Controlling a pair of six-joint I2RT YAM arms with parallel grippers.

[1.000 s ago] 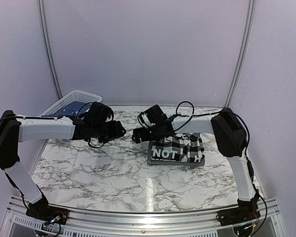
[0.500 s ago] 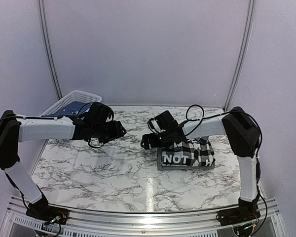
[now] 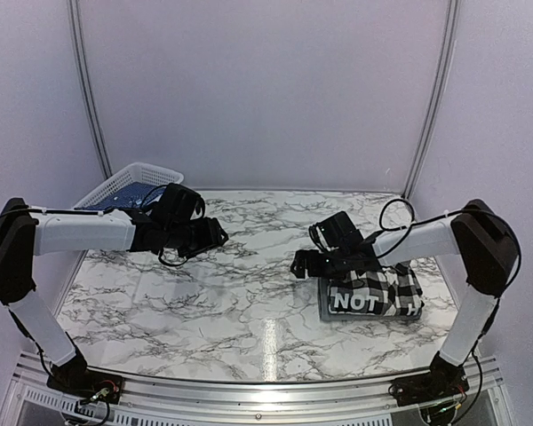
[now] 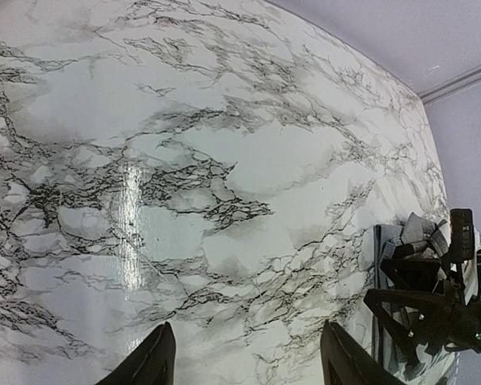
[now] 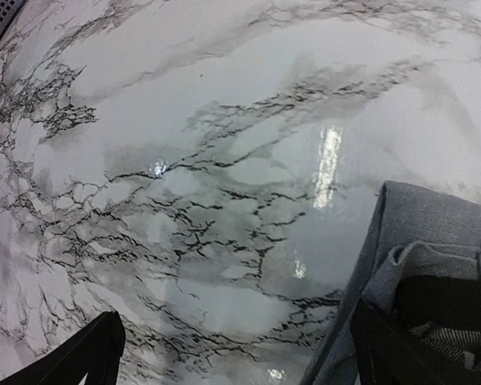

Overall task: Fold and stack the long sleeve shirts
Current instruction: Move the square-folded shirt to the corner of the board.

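A folded black-and-white checked long sleeve shirt lies at the table's right, its black band of white letters facing the near edge, on a grey folded layer. My right gripper is at the stack's left end, open. In the right wrist view one finger lies over the cloth's edge and the other over bare table. My left gripper hovers open over the table's middle left, with only marble between its fingers. The stack's edge shows at the far right of the left wrist view.
A white mesh basket holding blue cloth stands at the back left corner. The marble table ends in a metal rail along the near side. Walls close in behind and on both sides.
The folded shirt stack has slid to the right and toward the near edge, with my right gripper moving along at its left end. My left arm has stayed still.
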